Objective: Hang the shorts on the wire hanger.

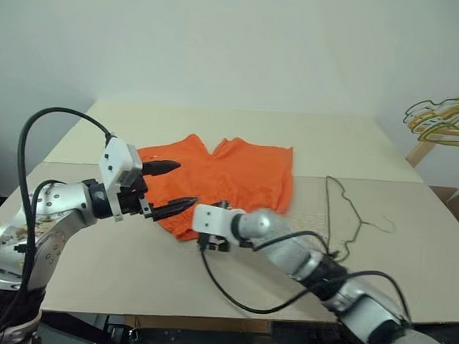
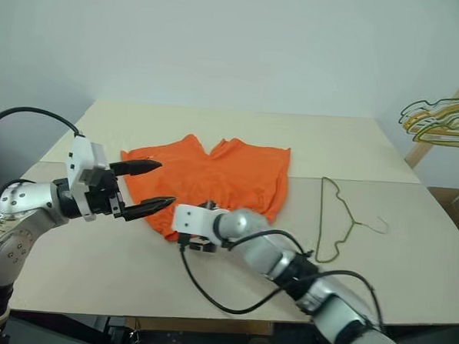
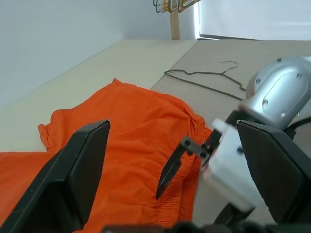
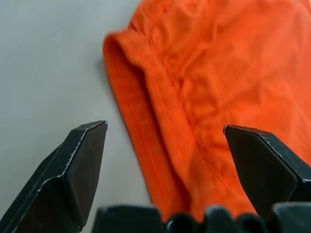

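Right pincer (image 1: 211,234) hides shorts (image 1: 229,176) waistband corner; bunched hangers (image 1: 446,120) cut off by edge.

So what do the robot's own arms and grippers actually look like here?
Both arms are jointed silver-grey metal segments with rounded housings and black collars, each trailed by a looping black cable. Each wrist ends in a boxy white block carrying the left gripper and right gripper: two black, tapered, pointed fingers apiece.

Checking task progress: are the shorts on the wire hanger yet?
No. The shorts lie spread flat on the table, the wire hanger flat beside them, apart.
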Controlling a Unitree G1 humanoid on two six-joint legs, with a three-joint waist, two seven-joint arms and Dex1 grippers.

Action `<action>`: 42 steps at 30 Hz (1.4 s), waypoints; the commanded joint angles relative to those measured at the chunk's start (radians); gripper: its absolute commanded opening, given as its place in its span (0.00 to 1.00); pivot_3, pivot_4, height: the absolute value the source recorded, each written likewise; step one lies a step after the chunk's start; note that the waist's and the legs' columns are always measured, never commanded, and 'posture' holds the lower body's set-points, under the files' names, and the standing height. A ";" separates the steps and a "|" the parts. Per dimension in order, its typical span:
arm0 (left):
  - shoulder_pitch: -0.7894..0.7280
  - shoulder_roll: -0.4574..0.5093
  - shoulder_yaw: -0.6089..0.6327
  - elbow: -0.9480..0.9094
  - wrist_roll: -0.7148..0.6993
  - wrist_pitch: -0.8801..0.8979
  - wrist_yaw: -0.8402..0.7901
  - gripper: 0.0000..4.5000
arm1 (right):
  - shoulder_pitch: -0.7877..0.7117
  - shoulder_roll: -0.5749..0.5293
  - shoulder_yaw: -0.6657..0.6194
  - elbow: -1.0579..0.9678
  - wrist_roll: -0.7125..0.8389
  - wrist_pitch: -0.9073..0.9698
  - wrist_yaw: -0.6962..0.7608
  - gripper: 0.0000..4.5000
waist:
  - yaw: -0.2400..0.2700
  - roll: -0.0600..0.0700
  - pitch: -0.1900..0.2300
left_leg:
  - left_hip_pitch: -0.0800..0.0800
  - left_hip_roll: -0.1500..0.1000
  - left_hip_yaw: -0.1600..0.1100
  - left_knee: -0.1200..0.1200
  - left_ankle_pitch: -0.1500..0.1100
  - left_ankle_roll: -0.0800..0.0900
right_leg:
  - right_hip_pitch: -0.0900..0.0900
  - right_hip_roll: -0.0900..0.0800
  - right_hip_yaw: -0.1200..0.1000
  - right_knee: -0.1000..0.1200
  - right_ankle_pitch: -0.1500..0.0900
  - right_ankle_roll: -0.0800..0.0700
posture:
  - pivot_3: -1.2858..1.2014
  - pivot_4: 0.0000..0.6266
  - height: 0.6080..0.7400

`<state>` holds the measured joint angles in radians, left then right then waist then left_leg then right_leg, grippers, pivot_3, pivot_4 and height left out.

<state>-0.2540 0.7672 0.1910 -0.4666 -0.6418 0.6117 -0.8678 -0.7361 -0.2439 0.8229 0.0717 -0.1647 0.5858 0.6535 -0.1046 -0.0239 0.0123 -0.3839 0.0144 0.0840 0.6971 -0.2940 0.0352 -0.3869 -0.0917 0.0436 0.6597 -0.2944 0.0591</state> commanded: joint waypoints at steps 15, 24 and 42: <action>0.008 0.004 0.015 -0.031 -0.006 -0.022 0.006 1.00 | 0.084 -0.064 -0.126 0.040 -0.080 -0.185 0.034 0.00 | -0.014 0.000 0.000 | 0.001 -0.001 -0.005 0.000 0.000 -0.001 | 0.001 -0.001 -0.003 0.004 0.000 0.000 | 0.48 0.00 1.00; 0.011 0.013 0.007 -0.013 0.012 -0.038 -0.017 1.00 | 0.354 -0.617 -0.410 -0.242 0.087 -0.658 0.306 0.00 | 0.005 0.001 0.001 | -0.001 -0.001 -0.005 -0.001 -0.002 0.003 | 0.000 -0.002 -0.002 -0.005 0.000 0.000 | 0.47 0.00 1.00; 0.052 0.040 -0.040 0.004 0.072 -0.099 -0.062 1.00 | 0.621 -0.757 -0.591 -0.710 0.140 -0.245 0.343 0.99 | 0.013 0.001 0.000 | 0.003 0.001 -0.001 0.000 -0.006 0.009 | 0.003 -0.002 0.001 -0.005 -0.001 0.000 | 0.46 0.00 1.00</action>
<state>-0.1940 0.7915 0.1525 -0.4559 -0.5902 0.5480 -0.9195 -0.0958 -1.0217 0.2136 -0.5886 0.0133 0.2689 1.0388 -0.0912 -0.0230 0.0123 -0.3800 0.0155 0.0831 0.6967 -0.2996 0.0445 -0.3839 -0.0933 0.0448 0.6551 -0.2950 0.0587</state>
